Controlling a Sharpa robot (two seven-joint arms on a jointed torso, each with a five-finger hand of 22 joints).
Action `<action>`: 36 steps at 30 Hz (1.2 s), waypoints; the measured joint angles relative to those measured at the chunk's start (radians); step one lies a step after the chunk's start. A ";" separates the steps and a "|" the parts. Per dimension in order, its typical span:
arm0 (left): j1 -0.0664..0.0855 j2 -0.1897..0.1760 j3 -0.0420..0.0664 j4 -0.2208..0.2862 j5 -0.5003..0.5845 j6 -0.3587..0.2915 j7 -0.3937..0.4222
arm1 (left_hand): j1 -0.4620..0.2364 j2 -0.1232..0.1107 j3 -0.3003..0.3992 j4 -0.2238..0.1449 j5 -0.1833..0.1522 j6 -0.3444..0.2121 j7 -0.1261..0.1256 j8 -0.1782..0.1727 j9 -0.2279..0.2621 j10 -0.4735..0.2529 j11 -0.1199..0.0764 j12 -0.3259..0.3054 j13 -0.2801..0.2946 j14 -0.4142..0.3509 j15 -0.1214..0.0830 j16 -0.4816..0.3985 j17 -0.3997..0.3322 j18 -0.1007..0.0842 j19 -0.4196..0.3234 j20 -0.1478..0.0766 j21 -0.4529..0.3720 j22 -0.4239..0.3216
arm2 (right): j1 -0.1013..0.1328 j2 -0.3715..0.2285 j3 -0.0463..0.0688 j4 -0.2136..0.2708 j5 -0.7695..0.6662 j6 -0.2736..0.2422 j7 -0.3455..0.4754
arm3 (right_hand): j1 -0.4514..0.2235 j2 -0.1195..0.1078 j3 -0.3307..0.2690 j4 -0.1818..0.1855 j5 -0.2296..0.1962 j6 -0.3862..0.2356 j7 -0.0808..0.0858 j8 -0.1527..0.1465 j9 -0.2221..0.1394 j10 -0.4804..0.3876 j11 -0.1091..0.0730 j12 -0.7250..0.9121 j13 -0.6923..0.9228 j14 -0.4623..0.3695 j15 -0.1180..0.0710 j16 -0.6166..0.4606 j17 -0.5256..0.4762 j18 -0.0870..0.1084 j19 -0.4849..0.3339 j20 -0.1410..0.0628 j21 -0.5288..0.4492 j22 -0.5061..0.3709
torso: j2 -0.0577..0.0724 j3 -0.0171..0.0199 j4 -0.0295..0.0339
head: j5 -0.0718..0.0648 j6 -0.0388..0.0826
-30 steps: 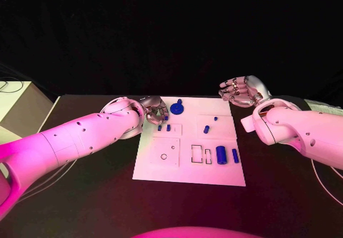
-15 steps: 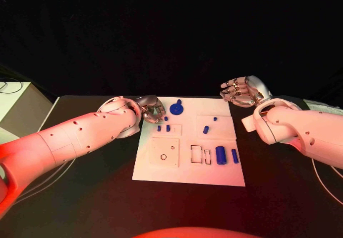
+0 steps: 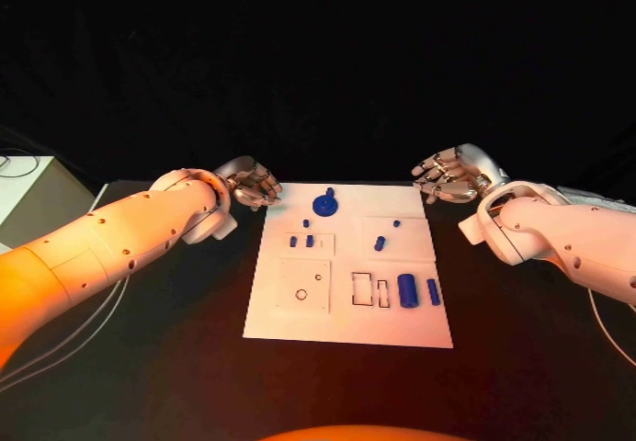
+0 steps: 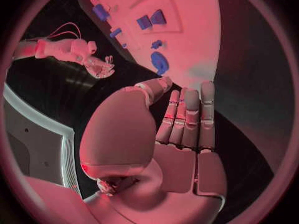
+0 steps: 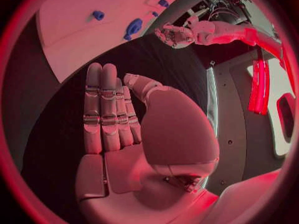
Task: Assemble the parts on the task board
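Observation:
The white task board (image 3: 347, 322) lies mid-table. On its far part stand a round blue piece with a stem (image 3: 326, 202) and a small blue peg (image 3: 306, 222). Two short pegs (image 3: 302, 242) sit in a marked square, another peg (image 3: 380, 243) to their right. A blue cylinder (image 3: 408, 289) and a thin bar (image 3: 434, 291) lie at the near right. My left hand (image 3: 249, 184) hovers off the far-left corner, holding nothing, fingers partly curled. My right hand (image 3: 450, 176) hovers off the far-right corner, empty too, fingers extended (image 5: 106, 109).
A pale box (image 3: 20, 193) stands at the table's left edge. Black tabletop (image 3: 159, 349) surrounds the board on all sides but the far one. The left wrist view shows the board (image 4: 193, 30) ahead with the right hand (image 4: 99, 67) beyond it.
My left hand has drawn back from over the board's far-left part to beyond its corner. The small peg that was at its fingertips stays on the board. The right hand has hardly moved.

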 measured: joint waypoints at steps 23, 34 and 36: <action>-0.175 -0.235 0.092 0.327 0.808 0.078 0.284 | -0.012 0.014 -0.062 0.018 0.000 0.024 0.006 0.029 0.012 0.058 -0.018 0.052 0.023 0.014 -0.021 -0.063 -0.034 0.000 0.022 -0.021 -0.071 -0.054 | -0.018 0.065 -0.006 -0.011 -0.658 0.171 -0.278 | -0.052 -0.064 0.094 0.022 -0.062 0.020 -0.003 -0.054 0.012 -0.033 0.004 -0.090 -0.004 0.008 -0.008 0.844 0.614 -0.071 0.128 0.007 0.775 0.774 | -0.007 -0.0069 0.0017 | -0.057 0.024; -0.215 -0.259 0.135 0.394 0.861 0.095 0.331 | -0.012 0.014 -0.068 0.018 0.000 0.024 0.006 0.029 0.012 0.053 -0.016 0.040 0.020 0.014 -0.021 -0.067 -0.034 0.000 0.022 -0.021 -0.075 -0.060 | -0.042 0.091 -0.007 0.003 -0.782 0.226 -0.351 | -0.068 -0.080 0.084 0.033 -0.070 0.015 -0.005 -0.058 0.018 -0.067 0.010 -0.090 -0.007 0.008 -0.001 0.860 0.611 -0.070 0.132 0.011 0.783 0.788 | -0.004 -0.0052 0.0026 | -0.057 0.031; -0.217 -0.260 0.136 0.397 0.864 0.097 0.334 | -0.012 0.014 -0.068 0.018 0.000 0.024 0.006 0.029 0.012 0.049 -0.015 0.036 0.019 0.014 -0.021 -0.067 -0.034 0.000 0.024 -0.023 -0.075 -0.060 | -0.043 0.094 -0.006 0.007 -0.794 0.229 -0.359 | -0.068 -0.080 0.083 0.033 -0.070 0.015 -0.005 -0.058 0.018 -0.067 0.010 -0.090 -0.007 0.008 -0.001 0.860 0.609 -0.070 0.132 0.011 0.781 0.782 | -0.004 -0.0050 0.0029 | -0.057 0.029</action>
